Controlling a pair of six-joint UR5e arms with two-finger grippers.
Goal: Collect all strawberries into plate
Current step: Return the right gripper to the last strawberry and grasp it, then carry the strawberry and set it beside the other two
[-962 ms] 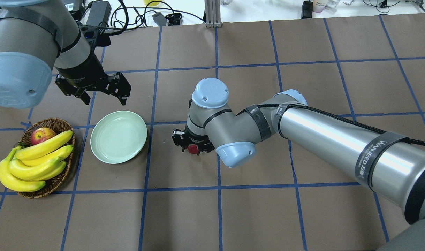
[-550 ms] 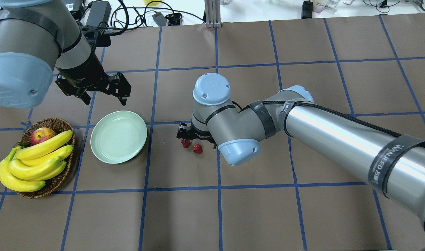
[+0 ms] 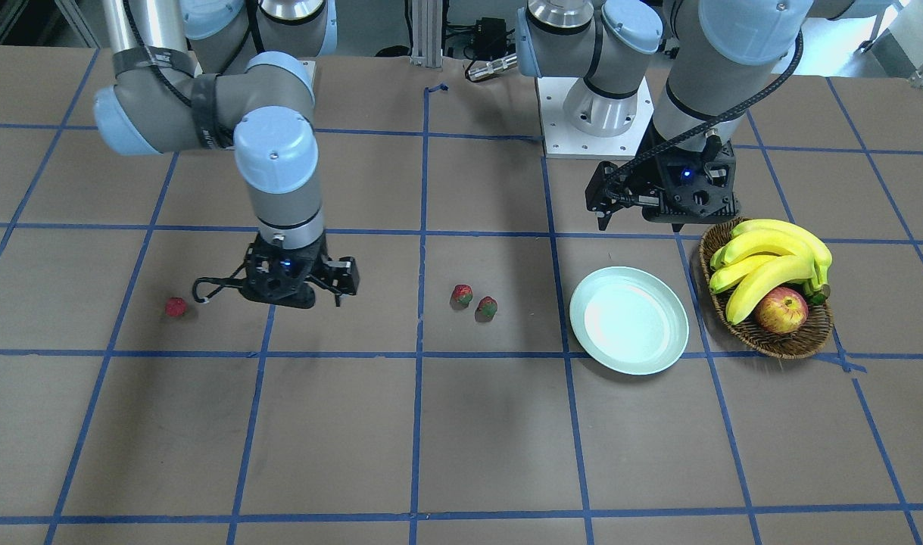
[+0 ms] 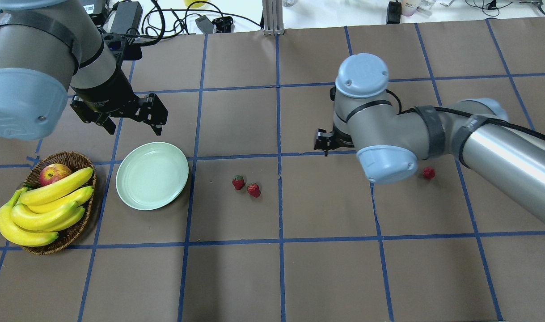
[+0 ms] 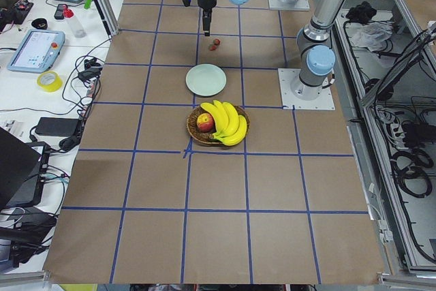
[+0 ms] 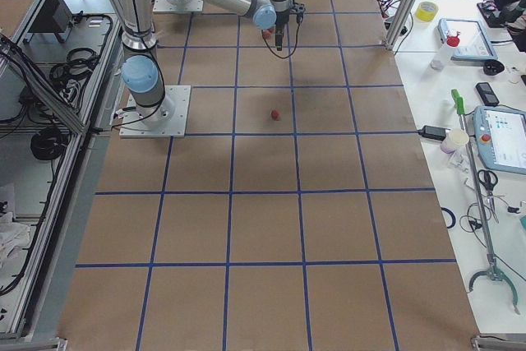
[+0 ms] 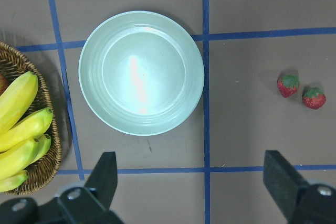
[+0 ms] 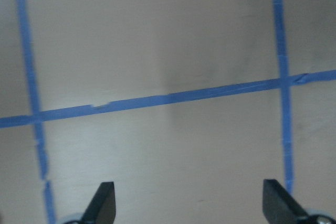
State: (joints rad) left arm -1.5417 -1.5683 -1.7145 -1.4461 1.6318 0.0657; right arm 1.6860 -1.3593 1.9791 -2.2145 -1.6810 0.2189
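Two strawberries (image 4: 238, 182) (image 4: 254, 190) lie side by side on the table, right of the empty mint-green plate (image 4: 152, 175). They also show in the left wrist view (image 7: 288, 85) (image 7: 314, 98). A third strawberry (image 4: 428, 172) lies alone far to the right, just beyond my right wrist. My left gripper (image 4: 134, 127) hovers open and empty behind the plate (image 7: 140, 72). My right gripper (image 3: 294, 301) is open and empty over bare table between the pair and the third strawberry (image 3: 176, 306). Its wrist view shows only tape lines.
A wicker basket (image 4: 75, 156) with bananas (image 4: 48, 201) and an apple (image 4: 54, 173) stands left of the plate. Cables and a power brick (image 4: 127, 15) lie at the far table edge. Blue tape lines grid the brown table.
My right gripper has let go of a strawberry beside another one and has swung right, away from the pair. The left arm has not moved.
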